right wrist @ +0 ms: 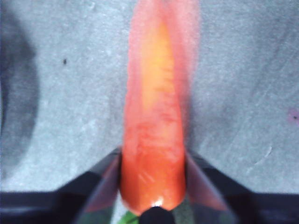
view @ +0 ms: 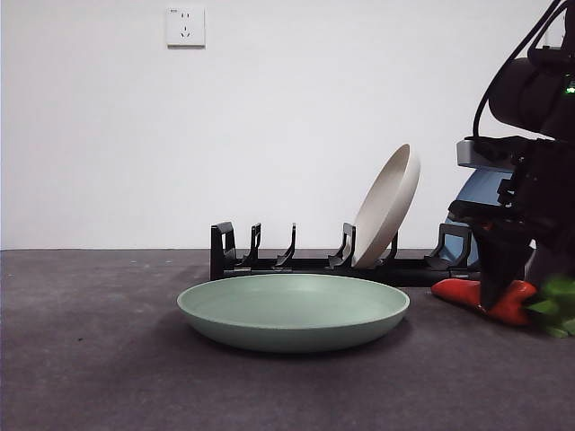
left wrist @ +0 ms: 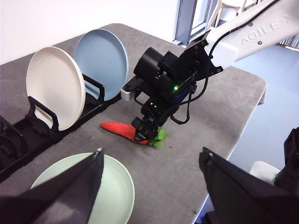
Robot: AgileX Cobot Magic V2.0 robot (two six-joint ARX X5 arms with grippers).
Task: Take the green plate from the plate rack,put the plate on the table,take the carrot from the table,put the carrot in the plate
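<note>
The green plate (view: 293, 310) lies flat on the table (view: 90, 359) in front of the plate rack (view: 296, 262). Right of it, the carrot (view: 458, 292) lies on the table, its green leaves (view: 557, 305) pointing right. My right gripper (view: 499, 292) comes down over the carrot's thick end. In the right wrist view its two jaws press on both sides of the carrot (right wrist: 156, 140). The left wrist view shows the right gripper (left wrist: 145, 133) on the carrot (left wrist: 117, 129), beside the green plate (left wrist: 117, 186). My left gripper (left wrist: 149, 186) is open away from the plate, holding nothing.
A beige plate (view: 386, 206) leans in the rack, and a blue plate (view: 485, 193) stands behind the right arm. The rack's left slots (view: 256, 247) hold nothing. In the left wrist view the table's edge (left wrist: 233, 135) runs well to the right of the carrot.
</note>
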